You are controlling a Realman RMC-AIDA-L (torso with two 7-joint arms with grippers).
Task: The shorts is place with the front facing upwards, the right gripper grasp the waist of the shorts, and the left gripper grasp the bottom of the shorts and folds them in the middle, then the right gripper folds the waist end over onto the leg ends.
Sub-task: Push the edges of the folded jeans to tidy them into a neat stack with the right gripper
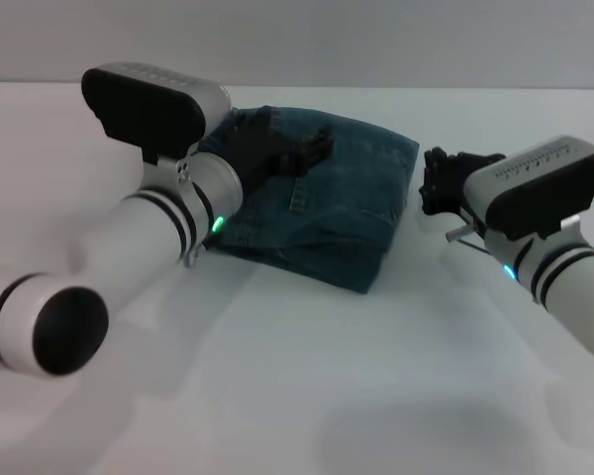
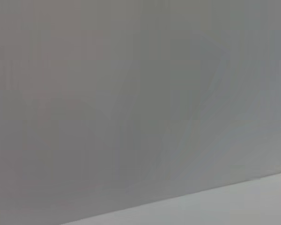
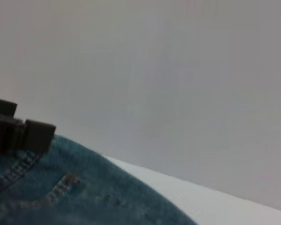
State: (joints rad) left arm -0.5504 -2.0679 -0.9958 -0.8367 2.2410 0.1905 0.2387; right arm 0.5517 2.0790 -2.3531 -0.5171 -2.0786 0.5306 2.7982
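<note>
The shorts (image 1: 322, 203) lie folded into a compact block at the middle of the white counter (image 1: 277, 376), toward its far side. The left hand (image 1: 282, 148) sits over the block's top (its fingers are not pinching cloth). The right hand (image 1: 445, 183) hangs just beside the block's right edge, off the denim; its fingers' spread I cannot tell.

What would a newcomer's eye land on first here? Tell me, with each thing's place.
First, the shorts: a compact folded bundle of blue-green denim at the middle of the white table. Next, the left gripper, black, over the bundle's far-left part, on its green-lit silver-white arm. Then the right gripper, just off the bundle's right edge, apart from the cloth.
</note>
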